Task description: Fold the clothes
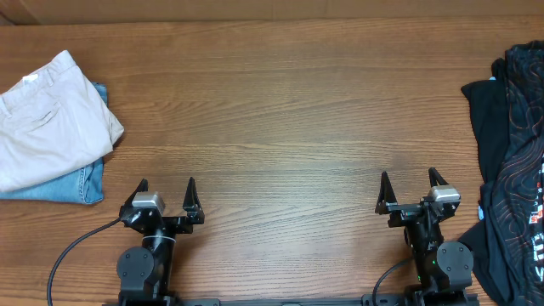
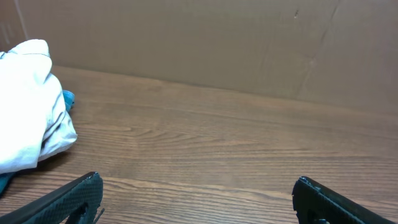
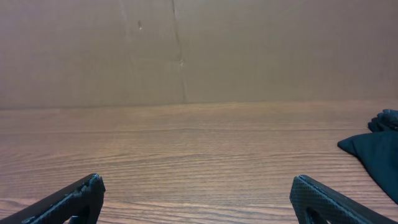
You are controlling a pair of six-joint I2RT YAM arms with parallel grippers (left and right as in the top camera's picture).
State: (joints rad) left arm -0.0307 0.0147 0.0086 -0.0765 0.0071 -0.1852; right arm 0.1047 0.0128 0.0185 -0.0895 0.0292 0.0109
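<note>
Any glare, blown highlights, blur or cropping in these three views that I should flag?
Overhead: even light, sharp grain on the table, no glare, but the jersey runs off the right edge. Left wrist: the trousers are blown out to near white. Right wrist: slightly soft, with only a corner of black cloth showing at the right edge.

The overhead camera looks straight down on the wooden table (image 1: 280,102), with the grippers and wrists at the bottom edge. Each wrist camera rides low, close to the tabletop, facing forward past the left gripper (image 2: 198,180) or right gripper (image 3: 196,179) toward a cardboard wall (image 2: 249,43). Overhead and left wrist share the beige trousers (image 1: 47,119); overhead and right wrist share black cloth (image 1: 484,110).
</note>
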